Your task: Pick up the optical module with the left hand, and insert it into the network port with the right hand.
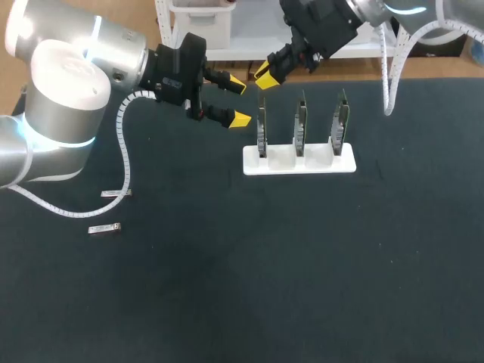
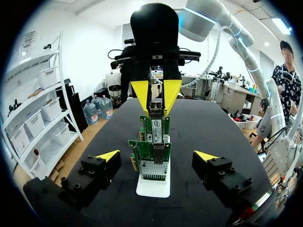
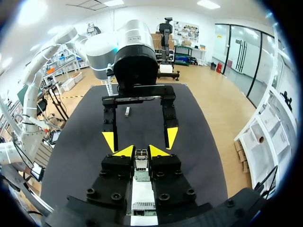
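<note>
Head view: three upright network cards point(image 1: 300, 127), two loose optical modules point(image 1: 104, 228).

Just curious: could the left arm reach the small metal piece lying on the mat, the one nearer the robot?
Probably yes: the left gripper is open and empty, and that module lies uncovered on the arm's side.

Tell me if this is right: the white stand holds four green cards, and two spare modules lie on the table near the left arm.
Not quite. The white stand holds three green cards, not four, as the head view shows. Two spare modules do lie on the table near the left arm.
</note>
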`<state>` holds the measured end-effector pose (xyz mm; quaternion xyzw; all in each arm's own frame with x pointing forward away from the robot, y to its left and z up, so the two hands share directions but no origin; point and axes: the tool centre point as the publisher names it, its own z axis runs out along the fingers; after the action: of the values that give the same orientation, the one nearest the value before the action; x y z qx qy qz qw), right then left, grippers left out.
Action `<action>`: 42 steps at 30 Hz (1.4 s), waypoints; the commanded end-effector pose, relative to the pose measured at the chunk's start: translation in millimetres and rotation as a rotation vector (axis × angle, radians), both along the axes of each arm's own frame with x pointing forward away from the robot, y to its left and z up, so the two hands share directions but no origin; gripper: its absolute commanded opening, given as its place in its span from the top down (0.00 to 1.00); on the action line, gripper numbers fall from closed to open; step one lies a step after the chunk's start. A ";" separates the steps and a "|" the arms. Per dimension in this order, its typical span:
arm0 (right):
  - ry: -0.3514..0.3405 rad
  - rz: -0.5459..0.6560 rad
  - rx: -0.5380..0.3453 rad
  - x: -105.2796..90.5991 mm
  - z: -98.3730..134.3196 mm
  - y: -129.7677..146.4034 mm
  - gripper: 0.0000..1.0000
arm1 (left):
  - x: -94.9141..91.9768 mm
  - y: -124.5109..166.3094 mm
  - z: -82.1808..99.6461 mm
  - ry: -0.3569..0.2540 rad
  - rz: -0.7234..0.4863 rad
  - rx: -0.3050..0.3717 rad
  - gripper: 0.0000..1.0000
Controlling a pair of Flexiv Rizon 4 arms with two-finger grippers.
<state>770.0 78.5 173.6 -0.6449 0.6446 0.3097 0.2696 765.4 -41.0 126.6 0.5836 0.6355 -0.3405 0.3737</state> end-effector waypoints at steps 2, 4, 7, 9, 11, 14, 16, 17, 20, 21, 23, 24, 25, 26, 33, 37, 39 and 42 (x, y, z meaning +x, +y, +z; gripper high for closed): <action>-0.013 -0.002 0.003 -2.4 -1.4 -1.6 1.00 | 0.6 -1.1 0.4 0.002 0.002 0.005 0.00; -0.018 -0.002 0.003 -2.6 -0.6 -1.5 1.00 | 0.6 -1.1 0.4 0.002 0.002 0.005 0.00; -0.018 -0.003 0.002 -2.7 -0.3 -1.5 1.00 | 0.6 -1.1 0.4 0.002 0.002 0.005 0.00; -0.020 -0.002 -0.006 -3.1 -0.5 -1.7 1.00 | 0.6 -1.1 0.4 0.002 0.002 0.005 0.00; -0.021 -0.001 -0.008 -3.5 -1.0 -1.7 1.00 | 0.6 -1.1 0.4 0.002 0.002 0.005 0.00; -0.021 0.001 -0.009 -3.6 -1.6 -1.6 1.00 | 0.6 -1.1 0.4 0.002 0.002 0.005 0.00; -0.021 0.003 -0.010 -3.7 -2.2 -1.2 1.00 | 0.6 -1.1 0.4 0.002 0.002 0.005 0.00; -0.021 0.004 -0.011 -3.7 -2.6 -1.0 1.00 | 0.6 -1.1 0.4 0.002 0.002 0.005 0.00; -0.021 0.007 -0.012 -3.8 -3.2 -0.8 1.00 | 0.6 -1.1 0.4 0.002 0.002 0.005 0.00; -0.020 0.007 -0.011 -3.9 -3.4 -0.7 1.00 | 0.6 -1.1 0.4 0.002 0.002 0.005 0.00; -0.020 0.006 -0.011 -4.1 -3.6 -0.7 1.00 | 0.6 -1.1 0.4 0.002 0.002 0.005 0.00; -0.019 0.006 -0.010 -4.1 -3.7 -0.7 1.00 | 0.6 -1.1 0.4 0.002 0.002 0.005 0.00; -0.020 0.006 -0.009 -4.3 -3.7 -0.7 1.00 | 0.6 -1.1 0.4 0.002 0.002 0.005 0.00; -0.023 0.006 -0.007 -4.8 -3.0 -0.6 1.00 | 0.6 -1.1 0.4 0.002 0.002 0.005 0.00; -0.039 0.005 -0.002 -6.2 1.4 -1.1 1.00 | 0.6 -1.1 0.4 0.002 0.002 0.005 0.00; -0.045 0.002 -0.005 -6.7 2.4 -1.3 1.00 | 0.6 -1.1 0.4 0.002 0.002 0.005 0.00; -0.049 0.002 -0.007 -7.3 2.8 -1.5 1.00 | 0.6 -1.1 0.4 0.002 0.002 0.005 0.00; -0.053 0.007 -0.009 -7.7 3.0 -1.4 1.00 | 0.6 -1.1 0.4 0.002 0.002 0.005 0.00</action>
<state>767.9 78.2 176.2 -0.6569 0.6356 0.2946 0.2787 765.4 -41.0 126.6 0.5836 0.6355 -0.3404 0.3737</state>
